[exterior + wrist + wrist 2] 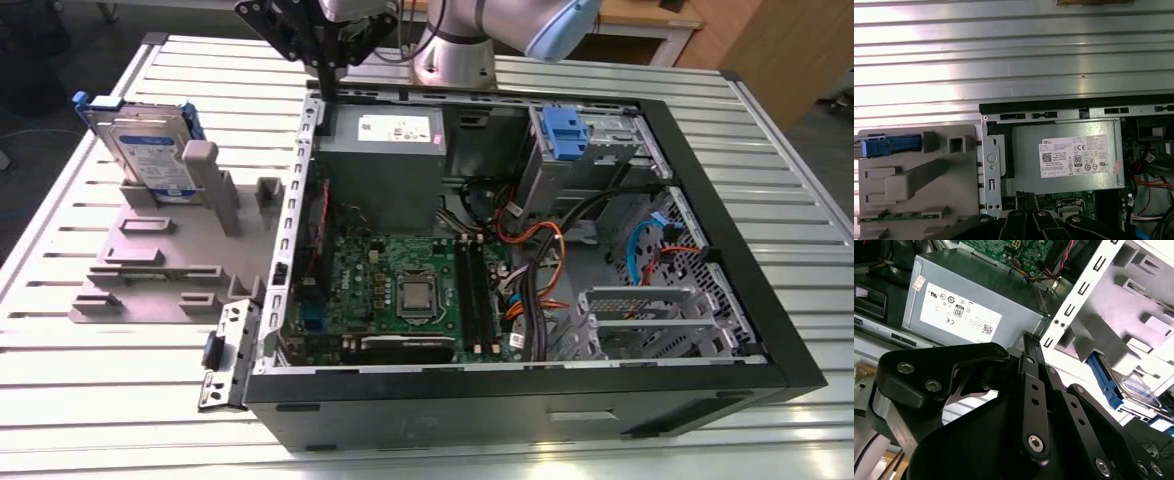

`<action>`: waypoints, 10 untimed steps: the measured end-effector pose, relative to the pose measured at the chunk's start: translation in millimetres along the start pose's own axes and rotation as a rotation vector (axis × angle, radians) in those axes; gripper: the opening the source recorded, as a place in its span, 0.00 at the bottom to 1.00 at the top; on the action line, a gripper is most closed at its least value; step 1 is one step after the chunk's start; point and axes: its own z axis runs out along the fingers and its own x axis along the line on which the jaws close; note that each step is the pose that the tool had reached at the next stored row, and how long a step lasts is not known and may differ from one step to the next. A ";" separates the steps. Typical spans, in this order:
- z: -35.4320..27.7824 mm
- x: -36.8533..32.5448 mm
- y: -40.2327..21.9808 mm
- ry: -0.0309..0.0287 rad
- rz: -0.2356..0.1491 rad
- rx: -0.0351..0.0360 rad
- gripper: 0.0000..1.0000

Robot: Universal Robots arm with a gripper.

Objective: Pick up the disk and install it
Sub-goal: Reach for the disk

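At the exterior view's left, the disk (140, 145) stands upright on edge in a slot of the grey fixture (147, 250), its label face showing, well apart from the gripper (324, 88). It looks rigid and fairly dense, with smooth metal faces that may slip and insides that likely dislike knocks. The free upper part, pinched across the flat faces or the blue carrier rails, seems the sensible hold. The gripper hovers over the open computer case (467, 410) wall beside the power supply (387, 140). Its fingers (1033, 390) are closed on nothing, plainest in the second wrist view. The first wrist view gives the disk edge-on, a thin blue strip.
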 end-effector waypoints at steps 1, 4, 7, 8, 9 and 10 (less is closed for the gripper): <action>0.0 1.2 0.1 0.0001 0.000 0.0001 0.11; 0.1 5.4 0.3 0.0001 0.000 0.0001 0.11; 0.3 9.1 0.7 0.0000 0.000 0.0000 0.11; 0.3 10.2 0.8 0.0000 0.000 0.0001 0.11; 0.3 11.2 0.9 0.0001 0.000 0.0001 0.11; 0.4 12.3 0.9 0.0000 0.000 0.0001 0.11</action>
